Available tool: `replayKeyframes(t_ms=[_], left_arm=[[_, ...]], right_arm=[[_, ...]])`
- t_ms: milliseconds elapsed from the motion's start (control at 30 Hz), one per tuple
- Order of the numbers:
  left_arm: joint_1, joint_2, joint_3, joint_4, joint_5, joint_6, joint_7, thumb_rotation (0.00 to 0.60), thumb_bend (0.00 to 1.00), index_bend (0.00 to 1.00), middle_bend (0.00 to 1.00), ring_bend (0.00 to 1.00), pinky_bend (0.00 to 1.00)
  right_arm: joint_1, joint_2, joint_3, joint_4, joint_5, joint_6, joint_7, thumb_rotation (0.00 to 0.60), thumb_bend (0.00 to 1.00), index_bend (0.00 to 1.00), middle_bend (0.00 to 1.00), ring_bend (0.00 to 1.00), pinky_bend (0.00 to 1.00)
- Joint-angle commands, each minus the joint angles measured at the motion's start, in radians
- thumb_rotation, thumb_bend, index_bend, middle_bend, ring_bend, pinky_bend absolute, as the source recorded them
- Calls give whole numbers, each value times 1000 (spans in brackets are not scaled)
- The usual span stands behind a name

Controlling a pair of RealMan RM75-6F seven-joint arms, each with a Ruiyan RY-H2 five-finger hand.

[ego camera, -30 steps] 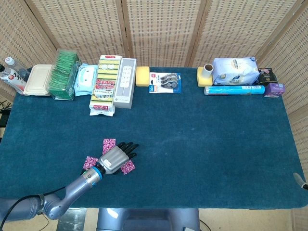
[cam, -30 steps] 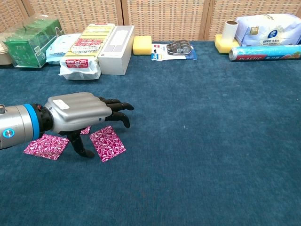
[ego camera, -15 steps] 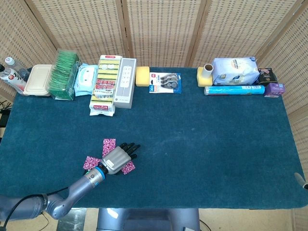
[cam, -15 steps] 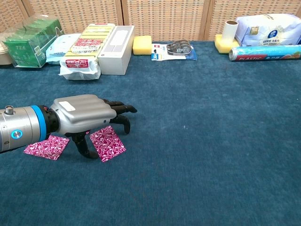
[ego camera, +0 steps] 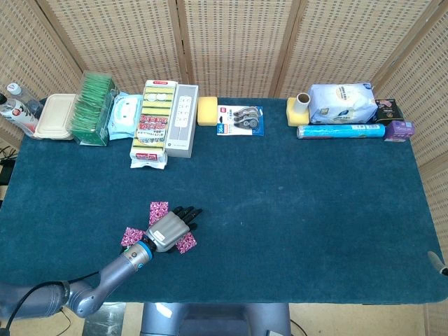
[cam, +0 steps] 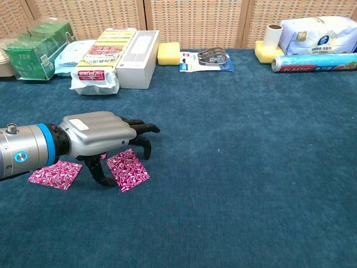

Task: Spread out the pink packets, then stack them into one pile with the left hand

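Three flat pink patterned foil packets lie spread at lower left of the head view: one [ego camera: 159, 210] above my left hand [ego camera: 168, 229], one [ego camera: 131, 236] left, one [ego camera: 187, 243] right. Hand over them, holding nothing.

Chest view: fingers [cam: 139, 130] loosely apart, thumb tip at right packet's [cam: 129, 169] edge; contact unclear.

Over the last second the left hand [cam: 100, 139] has stayed over nearly the same spot, though more of its silver wrist shows in the chest view. Its dark fingers [cam: 140, 129] are still curled down, much as before, by the nearest pink packet [cam: 128, 170]. Its thumb has closed in beside that packet's left edge.
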Motion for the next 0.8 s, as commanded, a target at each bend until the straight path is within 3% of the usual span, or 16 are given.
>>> replayKeyframes(t_ms=[33, 367, 800], left_arm=[[-2, 1, 2, -1, -3, 2, 3, 600, 221, 299, 0, 0, 143], [-6, -1, 9, 0, -20, 12, 15, 600, 232, 379, 0, 0, 143], [-11, 46, 2, -54, -7, 48, 19, 600, 234, 382, 0, 0, 143]], right_arm=[[0, 0, 0, 0, 1, 0, 1, 600, 227, 182, 45, 0, 0], [0, -1, 0, 2, -1, 2, 2, 600, 227, 182, 45, 0, 0], [1, -2, 0, 2, -2, -1, -1, 600, 227, 182, 45, 0, 0]])
